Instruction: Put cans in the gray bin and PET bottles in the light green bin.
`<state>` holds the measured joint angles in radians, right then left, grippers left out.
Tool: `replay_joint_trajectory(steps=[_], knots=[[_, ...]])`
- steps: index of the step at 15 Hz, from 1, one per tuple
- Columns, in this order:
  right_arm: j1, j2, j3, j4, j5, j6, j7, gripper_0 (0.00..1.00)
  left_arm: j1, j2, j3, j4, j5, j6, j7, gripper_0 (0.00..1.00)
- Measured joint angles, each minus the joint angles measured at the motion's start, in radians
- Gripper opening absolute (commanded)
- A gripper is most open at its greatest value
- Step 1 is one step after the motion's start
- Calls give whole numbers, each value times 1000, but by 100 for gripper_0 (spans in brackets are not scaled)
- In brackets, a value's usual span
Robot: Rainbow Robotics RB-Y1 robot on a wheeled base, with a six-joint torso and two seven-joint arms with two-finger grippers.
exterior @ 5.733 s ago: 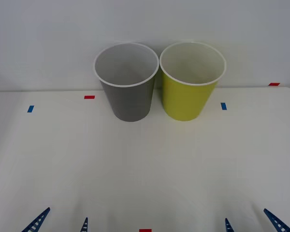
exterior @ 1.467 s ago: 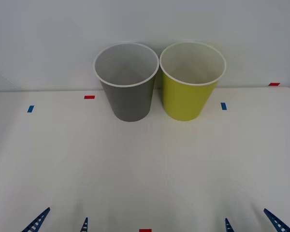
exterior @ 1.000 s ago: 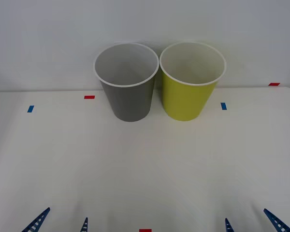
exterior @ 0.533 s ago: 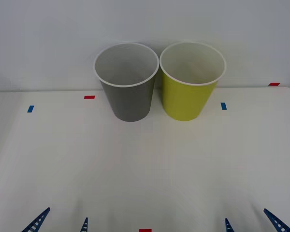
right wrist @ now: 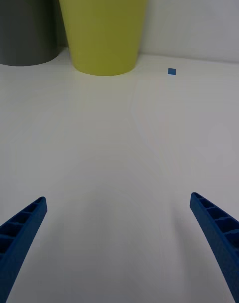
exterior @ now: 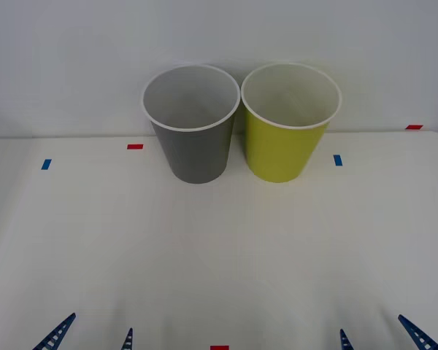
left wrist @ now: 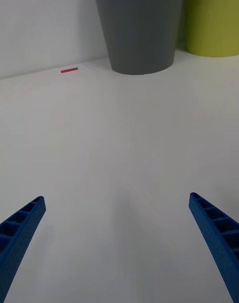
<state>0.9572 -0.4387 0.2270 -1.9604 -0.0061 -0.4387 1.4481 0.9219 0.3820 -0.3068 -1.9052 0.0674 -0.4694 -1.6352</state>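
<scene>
We're seeing both grippers, left gripper (exterior: pixel 92 334) and right gripper (exterior: pixel 383 334), hovering spread wide before gray bin (exterior: pixel 193 138) and light green bin (exterior: pixel 285 142).

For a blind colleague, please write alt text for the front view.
Two tall bins stand side by side at the table's far edge, the gray bin left of the light green bin. The open left gripper and right gripper wait at the near edge.

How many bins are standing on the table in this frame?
2: the gray bin at the table's far edge, left of centre, and the light green bin beside it on the right. Anything at the bottom of them is hidden.
</scene>
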Motion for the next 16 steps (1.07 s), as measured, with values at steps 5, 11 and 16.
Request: replay_joint_trajectory(steps=[5,11,16], knots=[[0,0,0,0,0,0,0,100,0,0,0,0,0,0,0,100],[0,0,0,0,0,0,0,100,0,0,0,0,0,0,0,100],[0,0,0,0,0,0,0,100,0,0,0,0,0,0,0,100]])
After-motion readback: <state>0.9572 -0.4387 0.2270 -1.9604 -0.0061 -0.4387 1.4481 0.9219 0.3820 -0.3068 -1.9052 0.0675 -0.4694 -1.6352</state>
